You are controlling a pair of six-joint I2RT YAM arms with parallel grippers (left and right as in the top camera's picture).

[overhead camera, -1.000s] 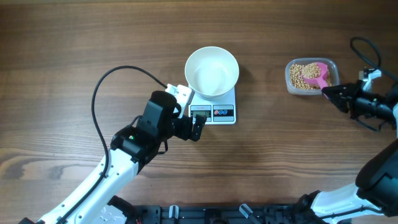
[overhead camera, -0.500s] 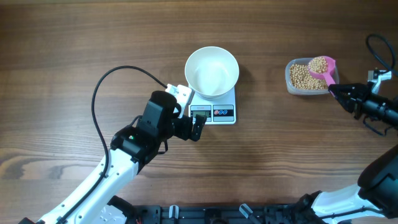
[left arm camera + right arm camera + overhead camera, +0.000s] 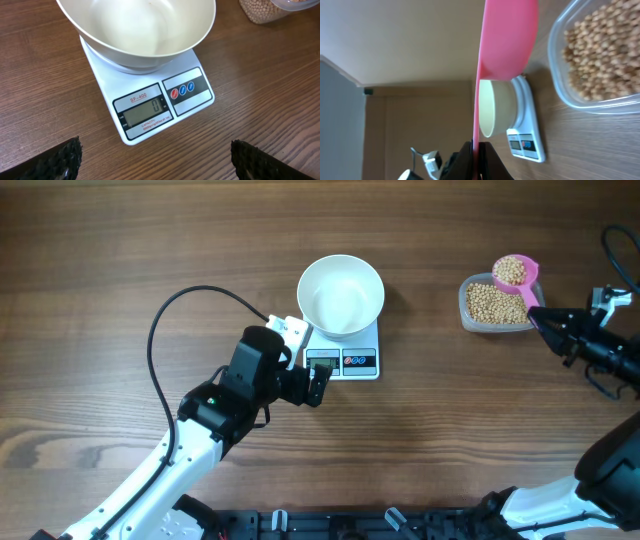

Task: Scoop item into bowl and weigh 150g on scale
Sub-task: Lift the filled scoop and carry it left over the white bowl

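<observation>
Presently, the soybeans [image 3: 495, 305] lie in the clear plastic tub [image 3: 464, 298] at the desk's [image 3: 150, 260] right side, with a heaped load in the pink scoop [image 3: 512, 271] over the tub's far rim. The right gripper [image 3: 536, 318] is pinched tight on the scoop handle. The white bowl [image 3: 341, 295] stands empty on the kitchen scale [image 3: 350, 363], which reads zero. The left gripper [image 3: 303, 360] is spread wide beside the scale's front.

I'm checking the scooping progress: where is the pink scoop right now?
At the overhead view's far right, the pink scoop, full of beans, hangs over the back edge of the clear tub, handle in the right gripper.
</observation>
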